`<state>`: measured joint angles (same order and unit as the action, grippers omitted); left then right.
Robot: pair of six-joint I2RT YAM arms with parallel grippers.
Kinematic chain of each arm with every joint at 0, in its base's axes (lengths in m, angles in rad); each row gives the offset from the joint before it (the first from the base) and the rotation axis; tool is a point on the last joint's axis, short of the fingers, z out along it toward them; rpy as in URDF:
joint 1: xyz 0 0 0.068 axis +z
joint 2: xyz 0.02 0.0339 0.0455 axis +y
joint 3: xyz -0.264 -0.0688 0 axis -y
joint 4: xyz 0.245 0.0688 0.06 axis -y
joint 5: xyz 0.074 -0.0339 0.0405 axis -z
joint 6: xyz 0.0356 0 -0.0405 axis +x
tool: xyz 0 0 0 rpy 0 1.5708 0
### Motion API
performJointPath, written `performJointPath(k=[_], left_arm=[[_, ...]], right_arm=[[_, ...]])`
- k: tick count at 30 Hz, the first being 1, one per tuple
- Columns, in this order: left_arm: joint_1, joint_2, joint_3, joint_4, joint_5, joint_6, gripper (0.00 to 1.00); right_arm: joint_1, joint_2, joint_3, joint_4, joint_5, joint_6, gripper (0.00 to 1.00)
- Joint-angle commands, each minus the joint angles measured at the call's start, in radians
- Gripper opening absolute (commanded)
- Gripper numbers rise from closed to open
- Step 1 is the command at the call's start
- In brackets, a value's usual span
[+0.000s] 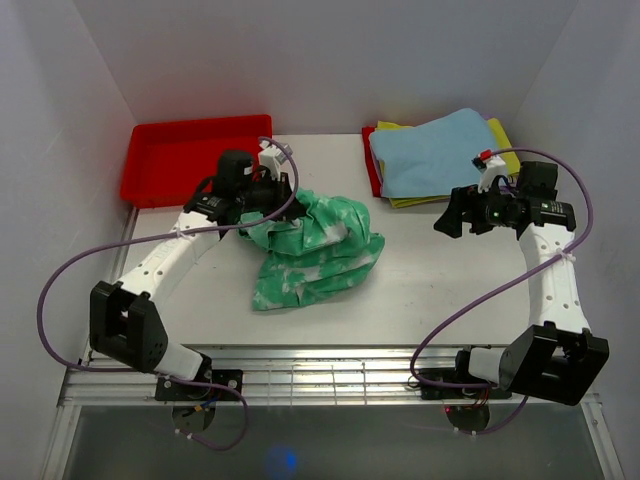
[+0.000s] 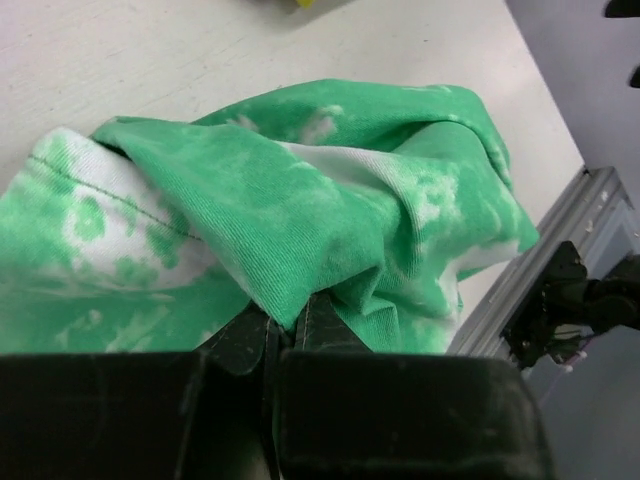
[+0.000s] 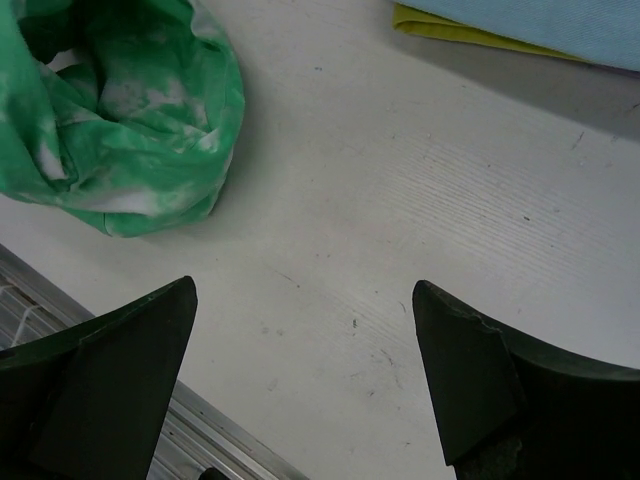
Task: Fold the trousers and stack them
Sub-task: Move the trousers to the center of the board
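Toward the middle of the table [image 1: 430, 290], the green tie-dye trousers [image 1: 318, 250] sit in a crumpled heap. My left claw [image 2: 290, 322] is clenched on a fold at the heap's left side, while my right claw [image 3: 305, 330] hangs released and wide over bare table to the right, apart from the cloth. I judge the woven twill fabric limp, likely to drape and bunch rather than hold a crease, so I'd pinch along the stitched hem [image 2: 90, 180], one claw per corner, and spread it flat before folding.
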<state>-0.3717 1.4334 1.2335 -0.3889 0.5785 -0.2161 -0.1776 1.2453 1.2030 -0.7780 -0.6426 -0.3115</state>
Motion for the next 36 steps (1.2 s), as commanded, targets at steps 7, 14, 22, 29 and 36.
performJointPath(k=[7,14,22,29,36], left_arm=[[-0.087,0.171,0.115,0.068,-0.386,-0.192,0.02],[0.089,0.185,0.254,0.032,-0.278,-0.218,0.78],[0.457,0.013,0.195,-0.192,0.044,-0.068,0.79],[0.773,-0.116,0.049,-0.31,0.205,-0.048,0.8],[0.95,-0.116,0.06,-0.412,0.291,0.02,0.84]], right_arm=[[0.072,-0.029,0.036,-0.027,0.055,-0.063,1.0],[0.297,-0.027,0.032,-0.03,0.04,-0.117,0.87],[0.714,0.1,0.07,0.088,0.211,-0.103,0.89],[1.122,0.404,0.297,0.194,0.57,-0.129,0.93],[1.305,0.772,0.665,0.083,0.857,-0.132,0.9]])
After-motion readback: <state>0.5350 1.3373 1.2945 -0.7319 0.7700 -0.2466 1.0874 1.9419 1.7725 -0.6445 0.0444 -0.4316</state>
